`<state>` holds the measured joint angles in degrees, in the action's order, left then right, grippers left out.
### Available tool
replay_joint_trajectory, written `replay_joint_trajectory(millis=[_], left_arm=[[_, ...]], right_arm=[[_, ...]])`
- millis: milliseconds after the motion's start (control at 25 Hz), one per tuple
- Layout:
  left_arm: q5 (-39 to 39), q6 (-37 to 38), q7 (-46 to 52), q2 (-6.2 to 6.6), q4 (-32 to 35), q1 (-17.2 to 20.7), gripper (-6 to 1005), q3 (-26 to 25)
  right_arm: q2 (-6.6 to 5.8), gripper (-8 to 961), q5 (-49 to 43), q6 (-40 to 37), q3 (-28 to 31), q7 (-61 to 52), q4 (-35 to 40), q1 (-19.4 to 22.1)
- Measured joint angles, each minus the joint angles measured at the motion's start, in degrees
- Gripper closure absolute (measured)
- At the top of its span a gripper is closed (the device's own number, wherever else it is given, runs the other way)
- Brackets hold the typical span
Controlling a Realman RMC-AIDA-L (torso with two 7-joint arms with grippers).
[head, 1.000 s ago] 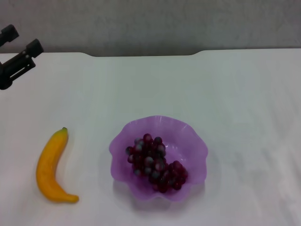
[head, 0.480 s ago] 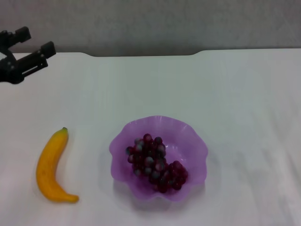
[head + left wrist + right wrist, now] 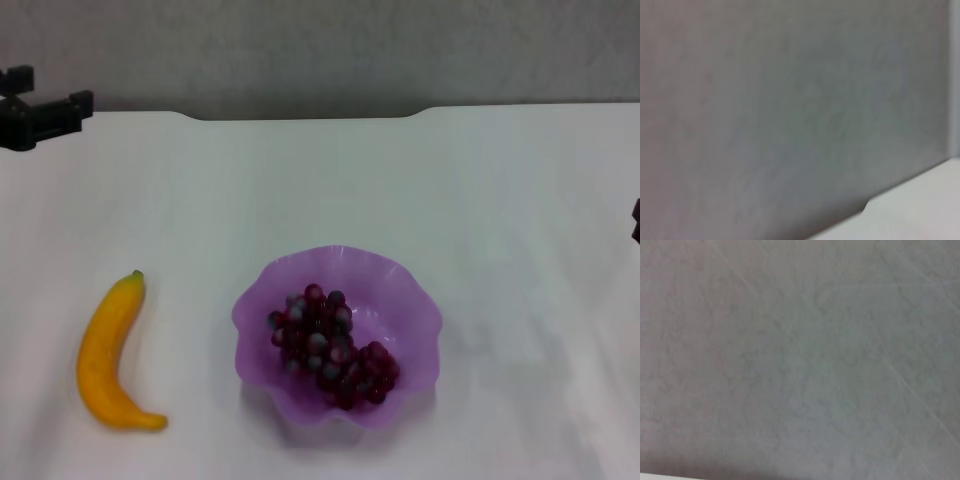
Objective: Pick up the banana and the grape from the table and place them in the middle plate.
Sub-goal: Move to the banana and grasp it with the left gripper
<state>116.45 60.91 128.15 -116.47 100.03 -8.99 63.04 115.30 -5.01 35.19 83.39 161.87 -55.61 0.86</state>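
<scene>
dark red-purple grape bunch [image 3: 332, 348] is sitting inside translucent purple scalloped plate [image 3: 410, 290], mid-front of white tabletop [image 3: 420, 180] | curved yellow banana [image 3: 110, 352] is lying near front-left edge, awaiting pickup | left gripper [image 3: 48, 100] is hovering wide, empty, over far-left corner | right gripper [image 3: 636, 221] is peeking at right edge, grip unreadable

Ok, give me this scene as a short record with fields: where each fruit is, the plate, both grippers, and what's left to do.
banana: lying on the table, to the robot's left of the plate, untouched
grape: bunch lying inside the middle plate
left gripper: at the table's far left corner, fingers apart, holding nothing
right gripper: only a dark sliver at the right edge of the head view
done: grape in plate
left to do: banana into plate
</scene>
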Motion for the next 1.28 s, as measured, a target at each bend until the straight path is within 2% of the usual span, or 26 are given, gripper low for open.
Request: replay_joint_trajectory(millis=[200, 440, 640, 760, 800, 960, 1280], left_arm=[[17.4, 6.7, 15.9, 0.15, 1.3, -6.5, 246, 0.2], [31.2, 13.7, 25.0, 0.18, -1.0, -12.7, 246, 0.5], [39.1, 17.2, 29.6, 0.51, -6.7, -17.1, 246, 0.0], [43.7, 19.1, 31.1, 0.73, -12.1, -20.6, 246, -0.7], [45.7, 19.7, 31.3, 0.77, -15.8, -22.7, 246, -2.0], [46.4, 20.9, 31.1, 0.95, -20.5, -24.7, 246, -3.1], [47.0, 21.8, 31.3, 0.74, -25.1, -25.9, 246, -2.5]], right_arm=[[-0.01, 193, -0.6, -0.1, -0.8, 0.0, -1.4, 0.4], [-0.05, 193, -1.5, -0.2, -1.6, -0.1, -2.7, 0.7], [-0.08, 193, -1.5, -0.2, -2.2, -0.2, -3.3, 0.8], [-0.08, 193, -1.5, -0.2, -2.6, -0.2, -3.6, 0.8], [-0.08, 193, -1.5, -0.2, -2.9, -0.2, -3.9, 0.8], [-0.14, 193, -2.1, -0.2, -3.3, -0.1, -4.6, 0.8], [-0.17, 193, -2.4, -0.2, -3.9, -0.1, -5.5, 1.1]])
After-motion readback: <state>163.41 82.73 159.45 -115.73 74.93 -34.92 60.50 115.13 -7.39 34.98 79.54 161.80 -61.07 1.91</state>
